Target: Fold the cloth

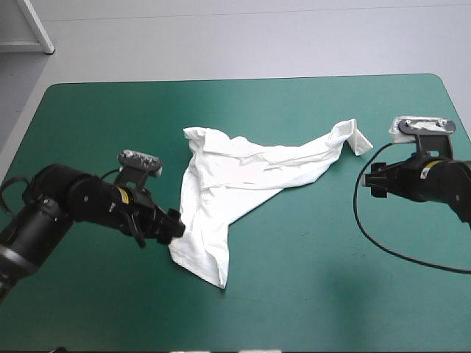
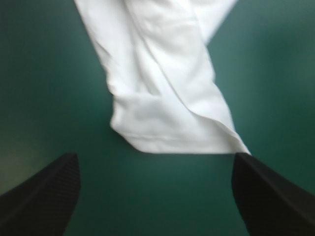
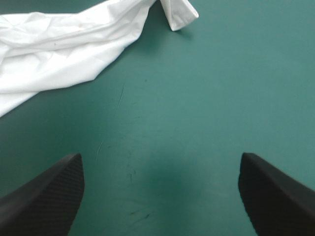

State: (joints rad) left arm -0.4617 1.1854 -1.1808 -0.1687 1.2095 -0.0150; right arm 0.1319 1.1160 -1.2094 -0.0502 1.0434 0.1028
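Observation:
The white T-shirt (image 1: 243, 191) lies crumpled and stretched across the middle of the teal-green table, one strip running toward the right, another toward the front. My left gripper (image 1: 174, 227) is raised above the shirt's left front edge, open, with the shirt's hem (image 2: 167, 123) just ahead of its fingers and nothing between them. My right gripper (image 1: 370, 180) hovers to the right of the shirt, open over bare cover, the shirt's right tip (image 3: 179, 14) well ahead of it and off to one side.
Bare teal-green cover (image 1: 331, 279) surrounds the shirt on all sides. A black cable hangs in a loop from the right arm. A white frame (image 1: 29, 29) stands beyond the table's far left corner.

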